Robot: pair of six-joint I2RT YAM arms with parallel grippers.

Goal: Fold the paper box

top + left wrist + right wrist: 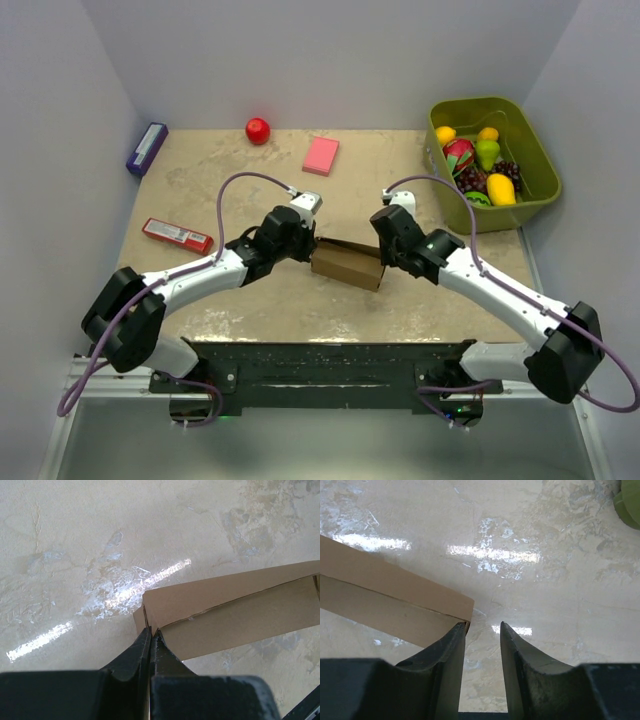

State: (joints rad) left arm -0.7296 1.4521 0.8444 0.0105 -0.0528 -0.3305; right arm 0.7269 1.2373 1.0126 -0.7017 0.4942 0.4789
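The paper box (pixel 347 265) is a small brown cardboard box held up above the table's middle, between both grippers. My left gripper (pixel 308 247) is at its left end. In the left wrist view the jaws (pixel 151 631) are closed together on a thin cardboard edge at the corner of the box (pixel 235 610). My right gripper (pixel 383 250) is at the box's right end. In the right wrist view it (pixel 482 625) is open, its left finger (pixel 451 645) touches the end of the box (pixel 385 600), and only bare table shows in the gap.
A green bin (pixel 490 103) of toy fruit stands at the back right; its edge shows in the right wrist view (pixel 630 502). A pink flat block (pixel 321 155), a red ball (pixel 258 130), a purple box (pixel 147 148) and a red packet (pixel 177 235) lie behind and left.
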